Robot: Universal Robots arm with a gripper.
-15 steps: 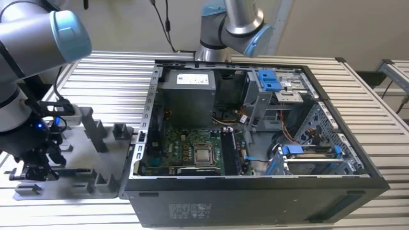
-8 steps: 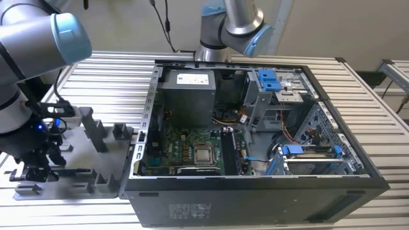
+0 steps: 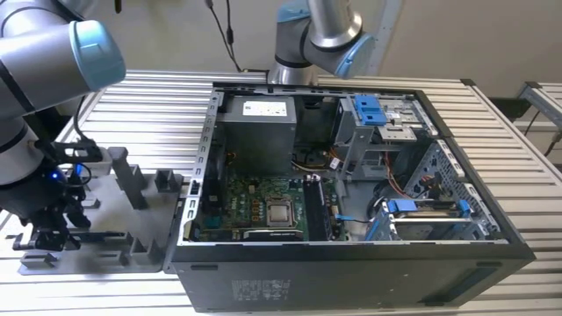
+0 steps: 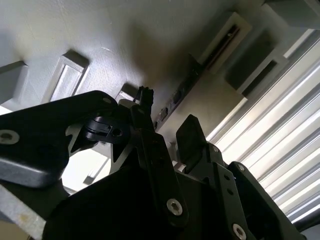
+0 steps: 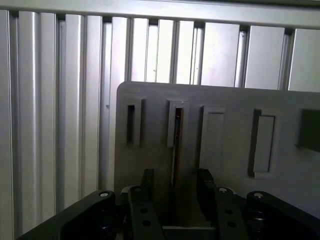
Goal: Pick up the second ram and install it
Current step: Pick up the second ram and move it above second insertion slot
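Grey plastic holder plate (image 5: 225, 105) at the counter's (image 3: 149, 99) edge held the second ram (image 5: 176, 135) upright in a slot, standing between the pincer's (image 5: 176, 177) wide-spread fingers (image 5: 148, 187) and touching neither. Light, stiff and probably fragile, the thin stick looked best pinched across its flat faces near mid-length.

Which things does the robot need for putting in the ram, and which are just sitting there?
For the job: ram, standing in the grey holder; gripper, open around it; motherboard in the case.
Just sitting there: power supply; blue clips; second arm at the back.
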